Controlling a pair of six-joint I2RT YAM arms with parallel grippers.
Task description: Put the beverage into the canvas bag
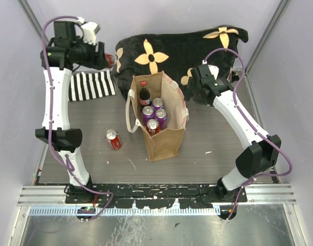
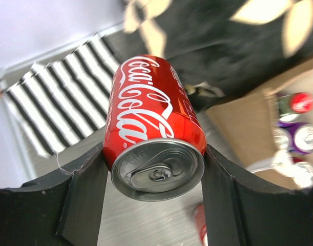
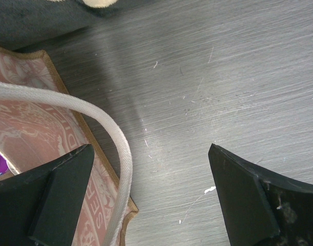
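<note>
**Cola can gripped on the left, carry to the bag yet to come**

Nearest the arm bases, a second red can (image 1: 113, 139) stands upright on the grey table (image 1: 223, 138), just left of the canvas bag (image 1: 165, 141) and not touching it. The bag stands upright at the middle of the table with its mouth open. Inside it are a dark cola bottle (image 1: 144, 95), three purple cans (image 1: 147, 113) and one can with a red rim (image 1: 152, 125), so little room is left.

At the bag's right side the right gripper (image 3: 150, 154) hangs low with its jaws spread wide and nothing between them. In its wrist view one finger sits by the cream handle (image 3: 112, 130) and the printed side panel, the other over bare table. It looks placed to steady or hold open that side.

Further back, on the left, the left gripper (image 2: 156, 174) is raised above the striped cloth (image 1: 92, 84), in front of the black flowered cushion (image 1: 182, 48). It is clamped across a red cola can (image 2: 151, 118), one finger on each side of the body, with the pull-tab end towards the camera.

The step in hand is the carry: the can is grasped and clear of the table but well apart from the bag. The next move calls for swinging the left arm rightwards over the open mouth, finding the gap among the drinks, lowering, then letting go without catching the rim or the handles
</note>
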